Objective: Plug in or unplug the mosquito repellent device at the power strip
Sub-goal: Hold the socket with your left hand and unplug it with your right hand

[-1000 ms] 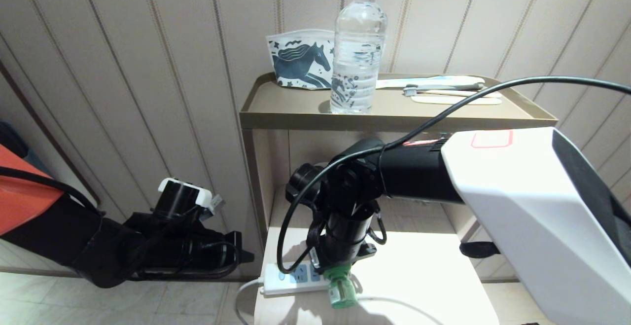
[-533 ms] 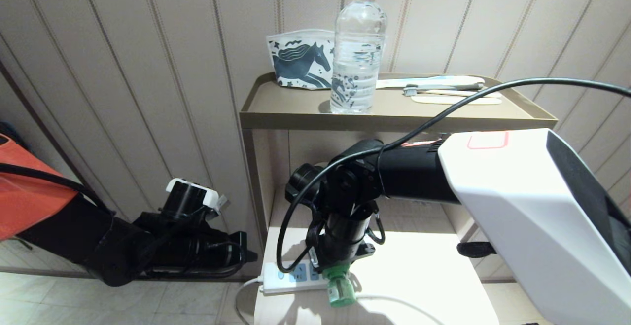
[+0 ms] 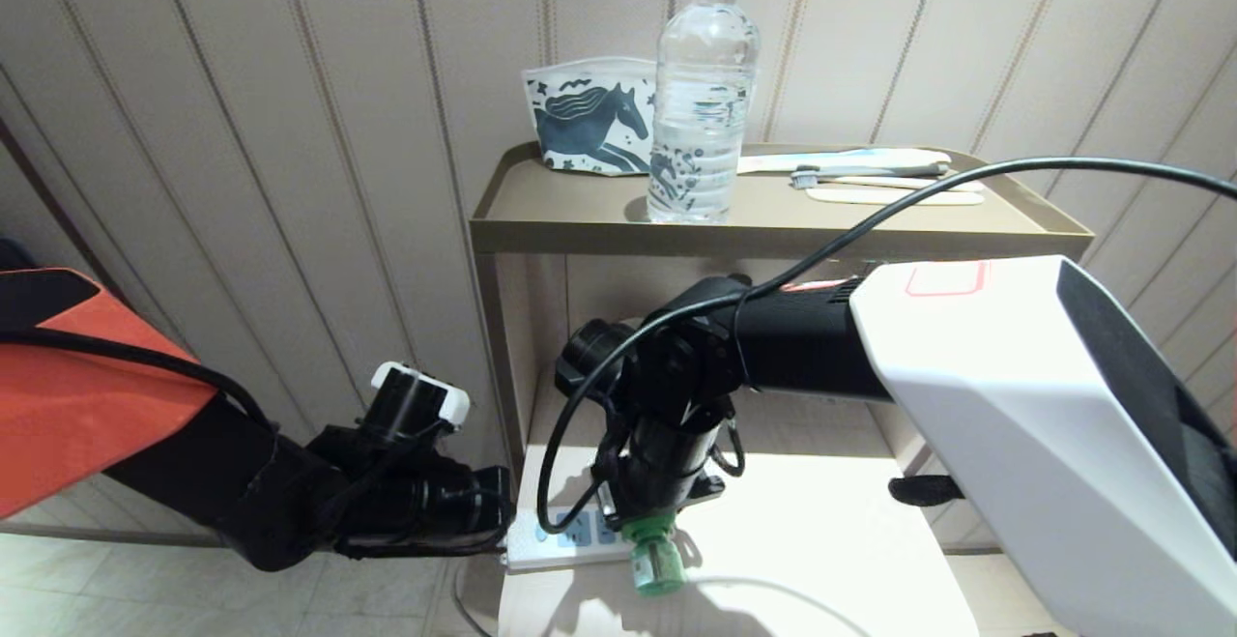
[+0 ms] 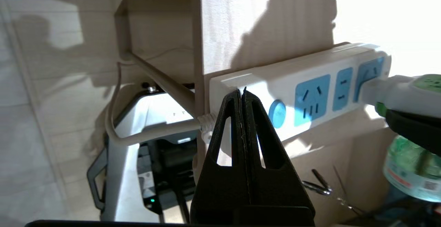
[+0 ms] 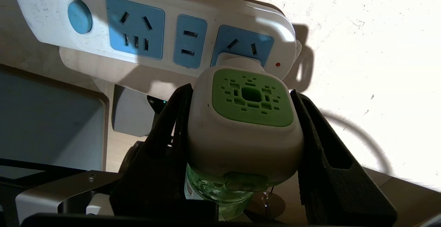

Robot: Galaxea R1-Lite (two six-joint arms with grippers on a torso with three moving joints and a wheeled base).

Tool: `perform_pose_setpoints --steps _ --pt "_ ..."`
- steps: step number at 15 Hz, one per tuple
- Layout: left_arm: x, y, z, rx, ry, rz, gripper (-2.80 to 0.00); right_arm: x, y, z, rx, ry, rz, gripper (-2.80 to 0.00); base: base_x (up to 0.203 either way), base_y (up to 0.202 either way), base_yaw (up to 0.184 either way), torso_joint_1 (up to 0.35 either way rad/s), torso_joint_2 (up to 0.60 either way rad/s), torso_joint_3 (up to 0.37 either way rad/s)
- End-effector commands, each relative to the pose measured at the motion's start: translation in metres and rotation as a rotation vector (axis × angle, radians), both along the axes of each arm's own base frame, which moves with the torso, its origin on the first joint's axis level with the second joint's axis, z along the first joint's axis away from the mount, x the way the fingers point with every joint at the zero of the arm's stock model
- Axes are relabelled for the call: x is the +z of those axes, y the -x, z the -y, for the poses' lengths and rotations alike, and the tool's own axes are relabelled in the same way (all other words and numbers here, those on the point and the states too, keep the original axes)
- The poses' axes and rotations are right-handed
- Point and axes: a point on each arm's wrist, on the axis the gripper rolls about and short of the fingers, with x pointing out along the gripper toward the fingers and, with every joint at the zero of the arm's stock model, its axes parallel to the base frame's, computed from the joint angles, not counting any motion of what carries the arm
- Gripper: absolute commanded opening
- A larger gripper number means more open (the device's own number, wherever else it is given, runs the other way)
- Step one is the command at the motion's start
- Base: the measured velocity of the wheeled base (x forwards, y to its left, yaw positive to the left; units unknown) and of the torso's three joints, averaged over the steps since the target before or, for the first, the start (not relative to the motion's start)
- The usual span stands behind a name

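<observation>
Strong light falls on the lower shelf (image 3: 831, 540) and burns it nearly white, with hard dark shadows, while the wall (image 3: 290, 134) stays dim.

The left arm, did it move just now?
Yes. The left gripper slid right, toward the power strip on the table; its shut tips now reach the strip's end.

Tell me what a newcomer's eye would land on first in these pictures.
First, the mosquito repellent device, clamped at its white-and-green head by the right gripper and plugged into the end socket of the power strip on the low pale table. Next, the left gripper, jaws shut, tips at the strip's cord end. Behind, a clear water bottle stands on the tan shelf.
</observation>
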Motion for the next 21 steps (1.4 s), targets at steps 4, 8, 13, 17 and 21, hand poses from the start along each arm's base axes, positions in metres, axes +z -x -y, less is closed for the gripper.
perform_pose_setpoints --steps 4,8,13,17,21 --pt "0.001 -0.001 0.011 -0.017 0.004 0.011 -2.8 0.0 0.001 0.001 -0.003 0.006 -0.006 -2.8 0.0 0.0 0.0 0.0 0.0 0.0" --pt "0.001 0.008 0.017 -0.044 0.001 0.005 -2.8 -0.002 0.0 0.0 -0.004 0.008 -0.006 -2.8 0.0 0.0 0.0 0.0 0.0 0.0" --pt "-0.002 0.014 0.02 -0.059 -0.009 -0.006 -2.8 -0.005 -0.001 -0.001 -0.003 0.009 -0.01 -2.8 0.0 0.0 0.0 0.0 0.0 0.0" --pt "-0.006 0.015 0.023 -0.037 -0.047 0.006 -2.8 -0.005 -0.001 -0.001 -0.002 0.009 -0.006 -2.8 0.0 0.0 0.0 0.0 0.0 0.0" --pt "-0.006 0.018 0.028 -0.052 -0.051 0.007 -2.8 -0.003 -0.001 -0.001 -0.002 0.005 -0.003 -2.8 0.0 0.0 0.0 0.0 0.0 0.0"
